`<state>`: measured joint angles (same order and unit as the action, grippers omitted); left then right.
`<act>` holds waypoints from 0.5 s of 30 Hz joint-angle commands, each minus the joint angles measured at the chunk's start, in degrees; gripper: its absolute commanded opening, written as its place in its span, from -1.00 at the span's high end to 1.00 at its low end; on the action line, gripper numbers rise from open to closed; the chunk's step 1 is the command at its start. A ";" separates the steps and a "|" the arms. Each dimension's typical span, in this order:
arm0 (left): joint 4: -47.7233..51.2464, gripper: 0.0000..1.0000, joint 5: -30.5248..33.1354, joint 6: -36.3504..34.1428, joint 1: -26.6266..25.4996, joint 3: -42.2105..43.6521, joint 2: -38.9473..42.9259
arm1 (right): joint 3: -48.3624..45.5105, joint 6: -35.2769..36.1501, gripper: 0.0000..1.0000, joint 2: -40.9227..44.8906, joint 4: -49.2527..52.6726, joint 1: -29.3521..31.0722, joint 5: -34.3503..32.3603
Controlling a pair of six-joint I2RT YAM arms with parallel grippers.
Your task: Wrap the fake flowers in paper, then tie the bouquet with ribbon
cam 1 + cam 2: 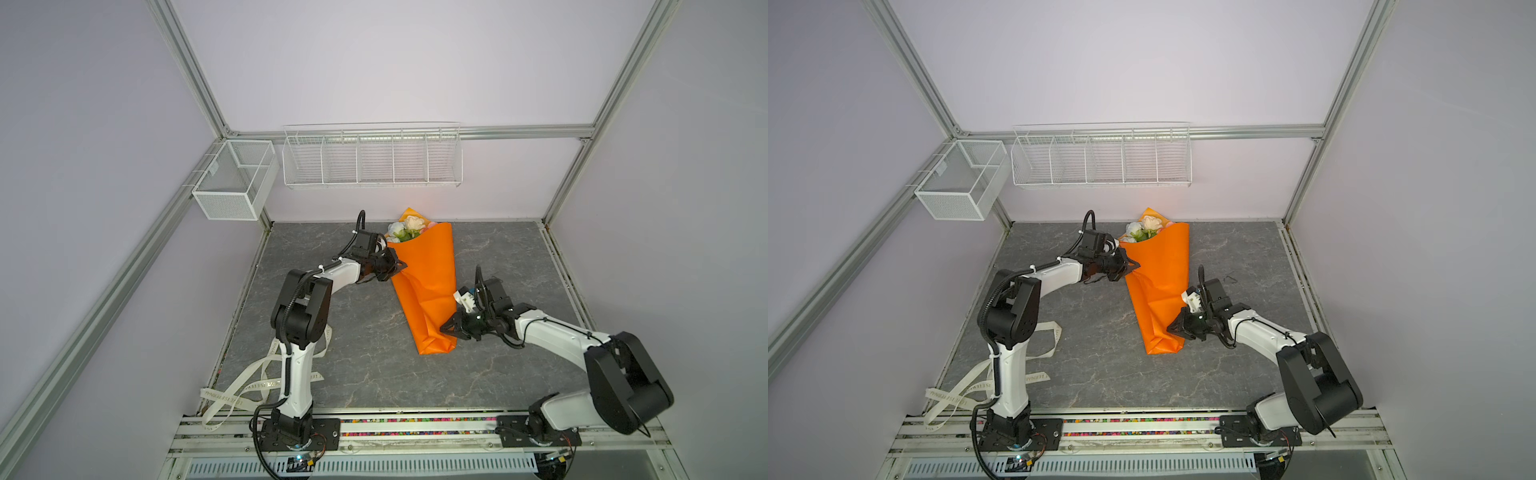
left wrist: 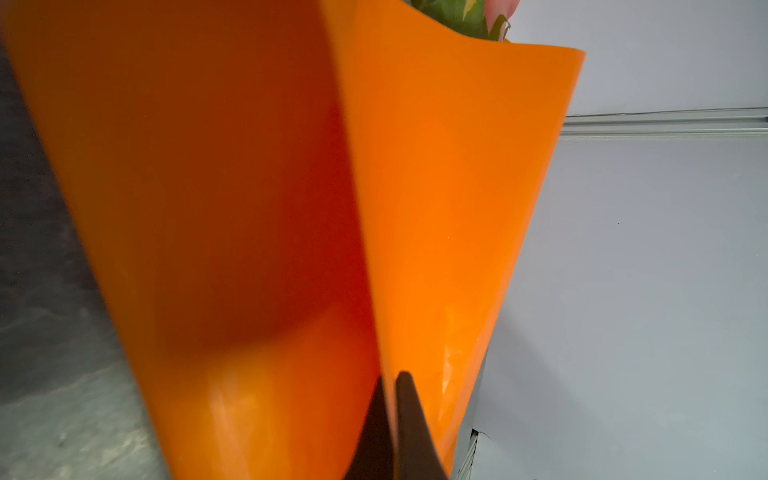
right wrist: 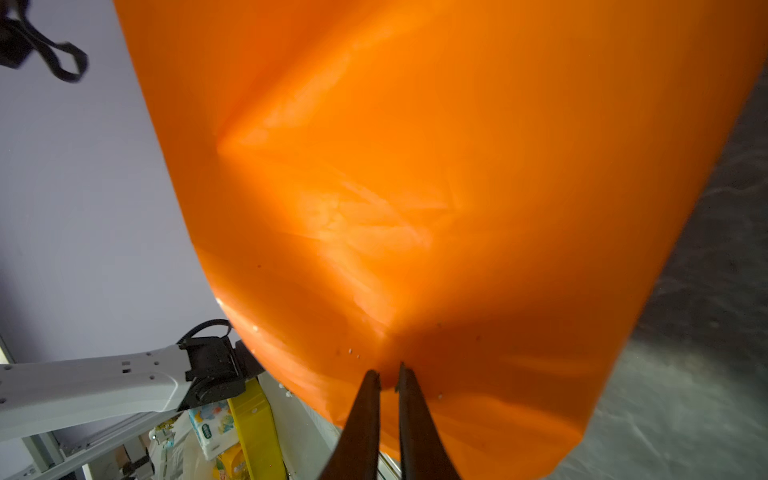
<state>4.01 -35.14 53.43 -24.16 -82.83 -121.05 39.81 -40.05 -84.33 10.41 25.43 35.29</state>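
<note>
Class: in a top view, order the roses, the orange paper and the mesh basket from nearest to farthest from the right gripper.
1. orange paper, under the right gripper.
2. roses, wrap's far end.
3. mesh basket, left wall.

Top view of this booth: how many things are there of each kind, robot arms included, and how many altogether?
2 robot arms: left arm, right arm
1 bouquet of fake flowers, in orange paper
1 cream ribbon
2 white wire baskets: mesh box, long rack
Total: 6
</note>
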 commanded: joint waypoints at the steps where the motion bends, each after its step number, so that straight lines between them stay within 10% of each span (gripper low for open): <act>1: 1.91 0.94 -0.92 -2.00 0.68 -2.04 -1.35 | -1.98 2.22 0.73 -1.91 -0.87 0.15 0.33; 15: 7.17 1.00 -0.85 -6.39 1.17 -4.51 -3.21 | -4.68 3.80 0.66 -1.80 1.57 0.14 -2.95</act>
<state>9.21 -35.86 48.95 -23.31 -85.65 -123.24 35.70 -37.23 -88.47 9.67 25.43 33.69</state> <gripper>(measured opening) 0.048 0.169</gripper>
